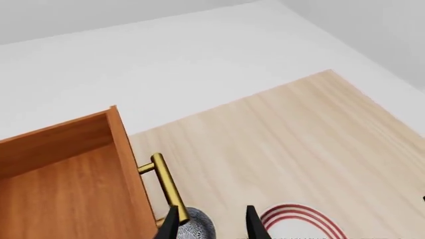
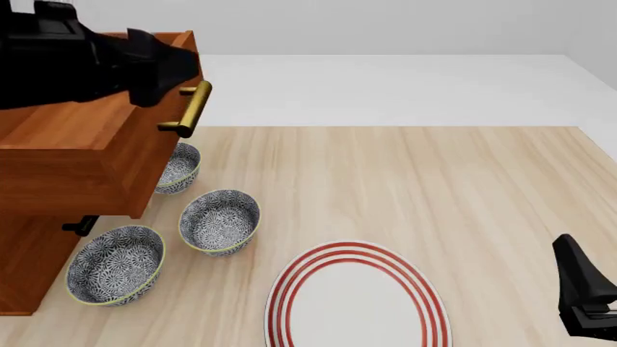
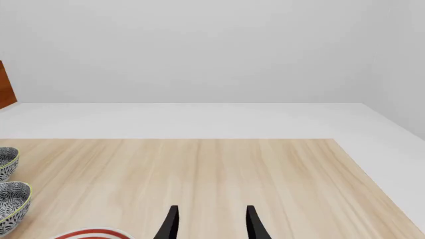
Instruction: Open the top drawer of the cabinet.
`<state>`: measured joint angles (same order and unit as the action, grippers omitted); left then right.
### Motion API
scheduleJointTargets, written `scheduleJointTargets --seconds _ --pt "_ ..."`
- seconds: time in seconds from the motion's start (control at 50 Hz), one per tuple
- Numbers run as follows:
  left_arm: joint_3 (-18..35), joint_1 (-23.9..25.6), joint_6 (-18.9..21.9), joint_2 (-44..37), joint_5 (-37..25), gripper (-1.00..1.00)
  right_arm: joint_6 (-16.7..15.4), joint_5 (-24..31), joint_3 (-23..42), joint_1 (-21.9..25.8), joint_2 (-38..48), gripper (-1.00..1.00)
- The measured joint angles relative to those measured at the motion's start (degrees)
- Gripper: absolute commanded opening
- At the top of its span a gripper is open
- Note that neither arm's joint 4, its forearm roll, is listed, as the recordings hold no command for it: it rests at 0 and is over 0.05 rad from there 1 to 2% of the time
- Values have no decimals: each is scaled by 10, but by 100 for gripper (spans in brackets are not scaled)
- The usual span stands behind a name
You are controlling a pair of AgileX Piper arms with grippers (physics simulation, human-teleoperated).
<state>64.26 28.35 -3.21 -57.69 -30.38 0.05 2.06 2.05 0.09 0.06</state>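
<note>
The cabinet (image 2: 29, 253) stands at the table's left edge. Its top drawer (image 2: 77, 137) is pulled well out and overhangs the bowls; its wooden inside (image 1: 59, 184) shows in the left wrist view. The brass bar handle (image 2: 193, 108) sits on the drawer's front. My left arm (image 2: 87, 61) hangs over the drawer. My left gripper (image 1: 212, 226) is open, one fingertip (image 1: 171, 225) right at the lower end of the handle (image 1: 166, 181), and nothing is held. My right gripper (image 3: 212, 224) is open and empty, low at the front right (image 2: 583, 289).
Three patterned bowls (image 2: 178, 166), (image 2: 219, 220), (image 2: 115, 264) sit beside the cabinet, partly under the open drawer. A red-striped white plate (image 2: 357, 300) lies at the front centre. A lower drawer's dark handle mount (image 2: 82, 225) pokes out below. The table's far edge (image 2: 386, 127) meets white floor.
</note>
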Motion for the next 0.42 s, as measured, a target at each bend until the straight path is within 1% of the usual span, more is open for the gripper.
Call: scheduleJointTargets --seconds 0.42 --pt "-13 25 -9 11 3 100 0 0 0 0 0 100"
